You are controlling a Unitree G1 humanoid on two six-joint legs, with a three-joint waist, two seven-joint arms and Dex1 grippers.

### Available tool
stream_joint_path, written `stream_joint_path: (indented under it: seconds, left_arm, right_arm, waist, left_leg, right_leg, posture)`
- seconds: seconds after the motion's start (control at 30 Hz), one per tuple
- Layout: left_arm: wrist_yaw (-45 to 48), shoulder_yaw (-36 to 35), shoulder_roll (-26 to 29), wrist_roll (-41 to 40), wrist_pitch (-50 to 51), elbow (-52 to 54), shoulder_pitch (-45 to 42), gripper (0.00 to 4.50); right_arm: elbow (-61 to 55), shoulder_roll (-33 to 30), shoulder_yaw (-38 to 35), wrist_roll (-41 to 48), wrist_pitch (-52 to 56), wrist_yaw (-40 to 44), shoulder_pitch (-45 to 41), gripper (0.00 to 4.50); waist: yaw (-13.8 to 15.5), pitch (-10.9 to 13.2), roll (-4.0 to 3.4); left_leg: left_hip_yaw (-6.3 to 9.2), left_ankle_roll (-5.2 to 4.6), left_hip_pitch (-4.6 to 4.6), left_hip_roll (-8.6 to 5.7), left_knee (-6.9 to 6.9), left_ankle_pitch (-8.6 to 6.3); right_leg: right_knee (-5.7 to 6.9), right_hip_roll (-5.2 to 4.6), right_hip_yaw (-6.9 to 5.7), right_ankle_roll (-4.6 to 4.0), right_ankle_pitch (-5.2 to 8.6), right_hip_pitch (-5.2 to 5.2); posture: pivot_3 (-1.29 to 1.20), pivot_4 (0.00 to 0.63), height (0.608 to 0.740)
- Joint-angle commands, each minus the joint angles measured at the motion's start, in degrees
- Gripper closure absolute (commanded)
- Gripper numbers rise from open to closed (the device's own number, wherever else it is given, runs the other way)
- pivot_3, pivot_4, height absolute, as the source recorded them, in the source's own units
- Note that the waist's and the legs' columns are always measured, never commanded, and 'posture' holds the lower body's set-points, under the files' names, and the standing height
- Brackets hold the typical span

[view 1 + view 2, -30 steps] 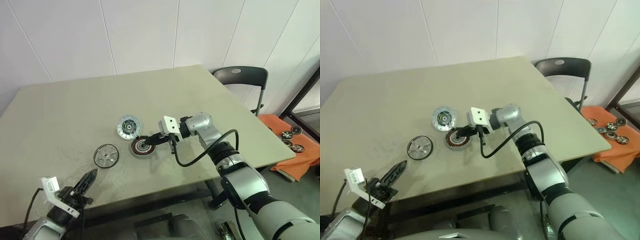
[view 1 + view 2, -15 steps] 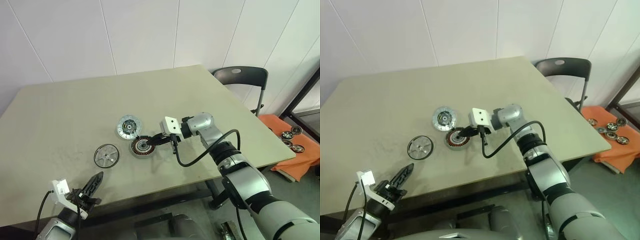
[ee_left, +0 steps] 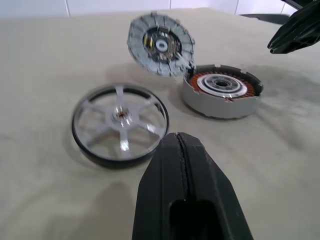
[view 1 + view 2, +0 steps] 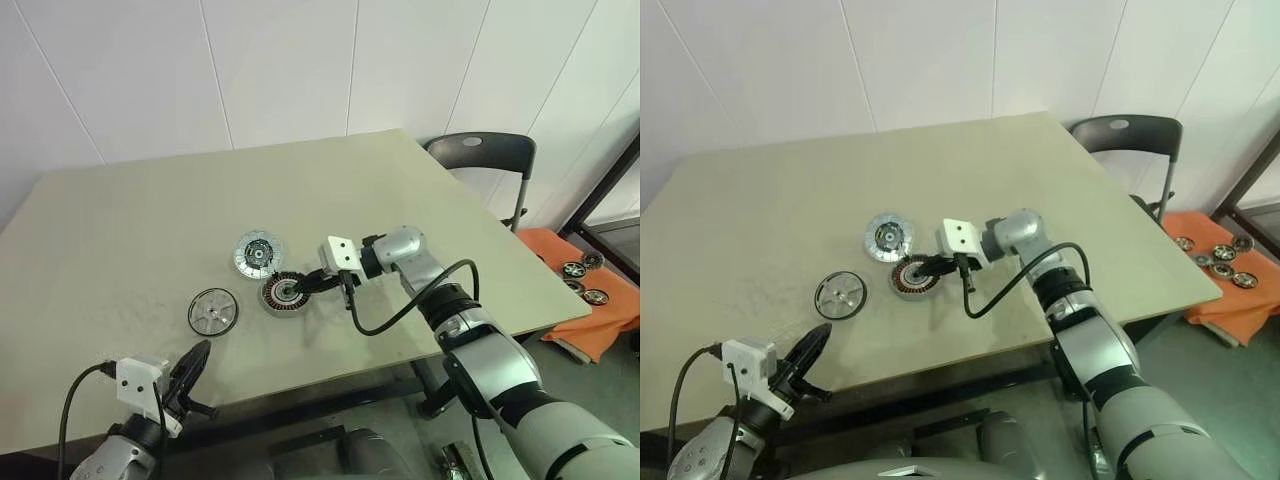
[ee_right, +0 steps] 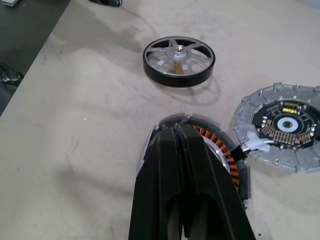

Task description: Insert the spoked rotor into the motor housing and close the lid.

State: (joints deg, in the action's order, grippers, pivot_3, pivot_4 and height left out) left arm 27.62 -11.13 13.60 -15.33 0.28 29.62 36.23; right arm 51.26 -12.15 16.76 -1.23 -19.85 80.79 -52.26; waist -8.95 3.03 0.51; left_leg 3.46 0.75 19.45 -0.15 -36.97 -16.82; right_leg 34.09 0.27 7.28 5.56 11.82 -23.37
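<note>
The spoked rotor [image 4: 213, 312], black-rimmed with pale spokes, lies flat on the table's front left. Right of it sits the motor housing [image 4: 283, 293] with its copper windings facing up. The lid [image 4: 258, 253] lies just behind the housing, its circuit side up. My right gripper [image 4: 300, 288] is shut, and its tips hover above and to the right of the housing [image 5: 226, 154], clear of it. My left gripper [image 4: 195, 360] is shut and empty near the table's front edge. It points level at the rotor [image 3: 120, 123], a short way in front of it.
The beige table [image 4: 150, 210] has open room to the left and behind the parts. A dark chair [image 4: 480, 155] stands at the back right corner. An orange cloth [image 4: 600, 310] with several small wheel parts lies to the right, off the table.
My left gripper has rolled about its own axis and shifted slightly right at the front edge. The right gripper and the three parts have stayed put.
</note>
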Motion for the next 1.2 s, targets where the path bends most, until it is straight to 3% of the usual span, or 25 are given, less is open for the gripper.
stream_joint_path:
  seconds: [0.03,0.4,0.53,0.8,0.97,1.2]
  left_arm:
    - [-2.0,0.8,-0.2,3.3,-3.7,2.7,-0.4,4.5]
    - [-6.4,7.6,-0.3,5.1,3.2,10.1,-1.7,4.5]
    - [-8.4,9.3,-0.9,5.7,5.2,11.0,-2.5,3.63]
    - [-13.2,12.0,-3.8,6.1,7.2,14.6,-2.5,1.01]
    - [-14.8,12.5,-6.7,2.1,8.9,15.2,-1.9,1.01]
    - [-14.0,4.9,-11.9,-16.5,11.2,9.1,-1.7,1.01]
  right_arm:
    - [0.1,0.5,0.1,-0.1,-1.2,0.5,-2.7,4.45]
    - [0.9,0.2,0.2,-0.8,-1.0,0.5,-3.0,4.45]
    - [1.1,0.1,0.1,-0.9,-1.0,0.5,-3.3,4.5]
    - [1.7,0.0,0.0,-1.5,-1.1,0.4,-3.7,4.5]
    - [2.2,0.2,0.1,-1.8,-1.3,0.2,-3.9,4.5]
    - [2.6,0.3,0.2,-2.2,-1.5,-0.1,-3.8,4.5]
  waist:
    - [0.0,0.0,-0.01]
    - [0.1,0.0,-0.01]
    - [0.1,0.0,-0.01]
    - [0.1,0.0,0.0]
    - [0.1,0.0,0.0]
    - [0.1,0.0,0.0]
  left_leg:
    - [0.0,0.0,0.0,0.0,0.0,0.0]
    - [-0.01,-0.02,-0.01,-0.01,-0.01,0.01]
    - [-0.01,-0.02,-0.02,-0.01,-0.02,0.01]
    - [-0.01,-0.03,-0.02,-0.01,-0.03,0.01]
    - [-0.01,-0.03,-0.03,-0.01,-0.03,0.01]
    - [-0.01,-0.03,-0.05,-0.02,-0.04,0.01]
  right_leg:
    - [0.0,0.0,0.0,0.0,0.0,0.0]
    - [0.04,0.01,0.0,0.01,0.0,0.02]
    - [0.06,0.02,-0.01,0.01,0.0,0.02]
    - [0.07,0.03,0.0,0.01,-0.01,0.03]
    - [0.08,0.03,-0.01,0.01,-0.01,0.04]
    - [0.09,0.05,-0.01,0.02,0.0,0.05]
  posture:
    - [0.0,0.0,0.74]
    - [0.0,0.0,0.74]
    - [0.0,0.0,0.74]
    - [0.0,0.0,0.74]
    - [0.0,0.0,0.74]
    - [0.0,0.0,0.74]
